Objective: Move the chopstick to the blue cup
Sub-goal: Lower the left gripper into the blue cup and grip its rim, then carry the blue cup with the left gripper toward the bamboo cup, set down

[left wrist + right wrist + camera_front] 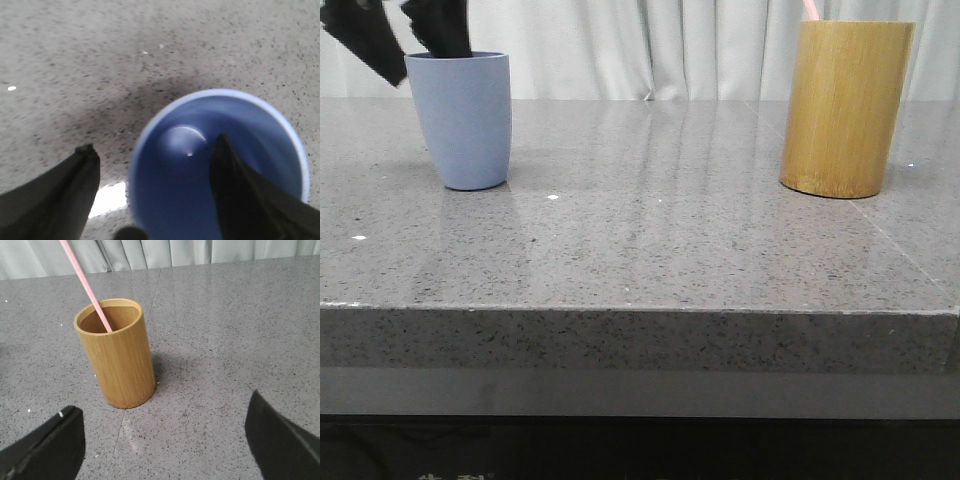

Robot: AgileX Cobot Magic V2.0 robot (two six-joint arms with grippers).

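Observation:
The blue cup (461, 125) stands upright at the table's left, and from above its inside (200, 185) looks empty. My left gripper (155, 142) hovers open over its rim, with one finger (245, 195) above the mouth and the other (70, 195) outside the wall. Its dark fingers (440, 25) show just above the cup in the front view. A pale pink chopstick (86, 286) leans in the tan bamboo cylinder (122, 360), and only its tip (810, 8) shows in the front view. My right gripper (164, 404) is open a short way from that cylinder, holding nothing.
The bamboo cylinder (846, 108) stands at the right of the grey speckled stone table (650, 230), far from the blue cup. A pale curtain (710, 45) hangs behind. The table's front edge (640, 310) runs across the front view.

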